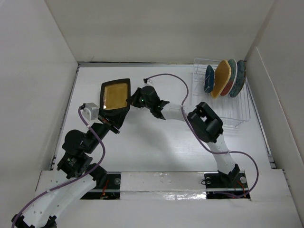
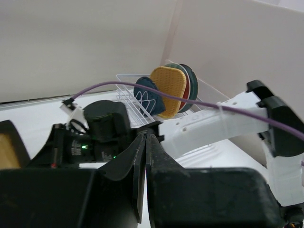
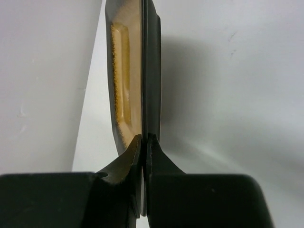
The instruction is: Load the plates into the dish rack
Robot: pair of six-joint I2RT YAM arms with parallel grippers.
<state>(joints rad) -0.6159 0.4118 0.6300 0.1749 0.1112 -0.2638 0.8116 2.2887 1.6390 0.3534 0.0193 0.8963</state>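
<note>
The square black-rimmed plate with a yellow centre (image 1: 115,96) is held tilted above the table at the back left. My right gripper (image 1: 133,99) is shut on its right rim; the right wrist view shows the plate (image 3: 126,76) edge-on between the closed fingers (image 3: 144,137). My left gripper (image 1: 114,124) is shut on nothing, with the plate off to the side of its fingers (image 2: 146,135). The dish rack (image 1: 237,114) at the back right holds the dark blue (image 1: 209,79), orange (image 1: 221,79), red-and-teal (image 1: 230,76) and speckled teal (image 1: 239,78) plates upright.
White walls enclose the table on the left, back and right; the rack stands against the right wall. Purple cables (image 1: 171,78) loop over both arms. The right arm (image 2: 213,126) crosses the left wrist view in front of the rack (image 2: 126,92).
</note>
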